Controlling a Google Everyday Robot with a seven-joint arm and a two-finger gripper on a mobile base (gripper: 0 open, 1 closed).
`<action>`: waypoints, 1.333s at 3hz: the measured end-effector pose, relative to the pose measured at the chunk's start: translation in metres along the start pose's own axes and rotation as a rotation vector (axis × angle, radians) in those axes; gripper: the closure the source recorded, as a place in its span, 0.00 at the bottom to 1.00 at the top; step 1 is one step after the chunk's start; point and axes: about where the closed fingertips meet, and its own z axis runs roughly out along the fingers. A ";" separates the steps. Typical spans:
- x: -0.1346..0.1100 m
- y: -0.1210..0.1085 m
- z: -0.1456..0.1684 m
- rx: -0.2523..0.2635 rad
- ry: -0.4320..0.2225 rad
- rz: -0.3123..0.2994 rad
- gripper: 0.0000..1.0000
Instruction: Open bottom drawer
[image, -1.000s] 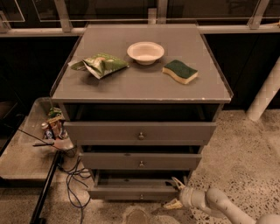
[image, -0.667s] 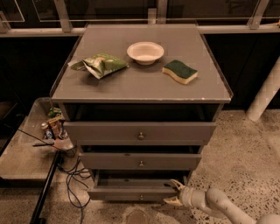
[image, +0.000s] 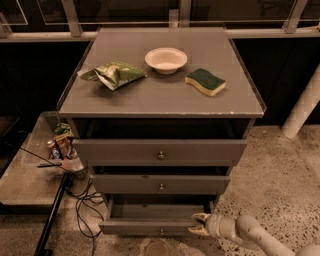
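Observation:
The grey cabinet has three drawers. The bottom drawer is pulled out a short way, showing a strip of its plain grey inside; its small round knob sits low on the front. My gripper reaches in from the lower right on a pale arm. Its light fingertips rest at the right end of the bottom drawer's front, closing on its edge. The middle drawer and top drawer stand slightly out too.
On the cabinet top lie a green chip bag, a white bowl and a green-yellow sponge. A low side surface with small items stands at left, with cables on the speckled floor. A white post stands at right.
The gripper has drawn back slightly toward the camera at the drawer's right end, and the bottom drawer has come out a little further.

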 end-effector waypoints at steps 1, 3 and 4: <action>0.014 0.015 -0.011 -0.006 -0.003 -0.026 1.00; 0.014 0.024 -0.015 -0.002 -0.009 -0.018 1.00; 0.012 0.023 -0.017 -0.002 -0.009 -0.018 1.00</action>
